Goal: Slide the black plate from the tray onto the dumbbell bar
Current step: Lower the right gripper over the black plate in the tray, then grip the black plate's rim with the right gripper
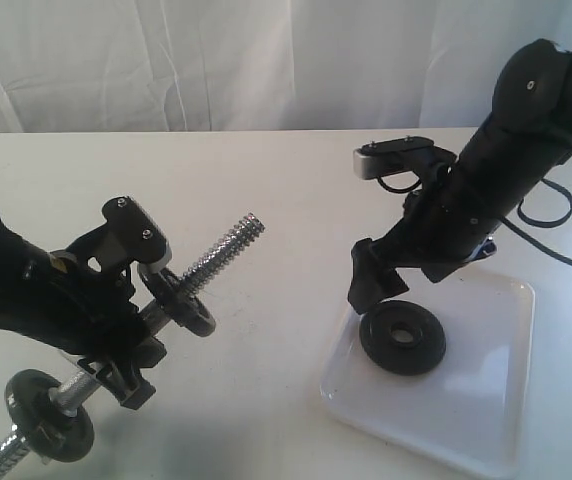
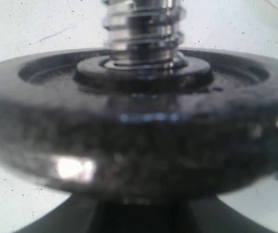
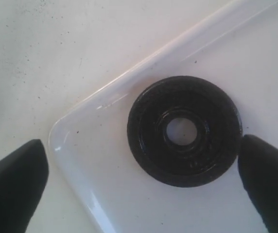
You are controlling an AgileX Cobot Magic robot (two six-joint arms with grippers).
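The black plate (image 1: 402, 338) lies flat in the left half of the white tray (image 1: 486, 400). My right gripper (image 1: 378, 288) hangs just above it, open. In the right wrist view the plate (image 3: 183, 131) sits between the spread fingertips (image 3: 12, 179), close to one of them and clear of the tray rim (image 3: 76, 121). My left gripper (image 1: 116, 345) is shut on the smooth middle of the dumbbell bar (image 1: 224, 248), held tilted with its bare threaded end up and pointing right. The left wrist view is filled by a mounted black disc (image 2: 139, 131) and the thread (image 2: 144, 29); its fingers are hidden.
Two black discs sit on the bar, one (image 1: 186, 305) just beyond my left gripper and one (image 1: 51, 415) near the low end. The white table (image 1: 266, 180) spreads between the arms. A black cable (image 1: 556, 225) loops behind the right arm.
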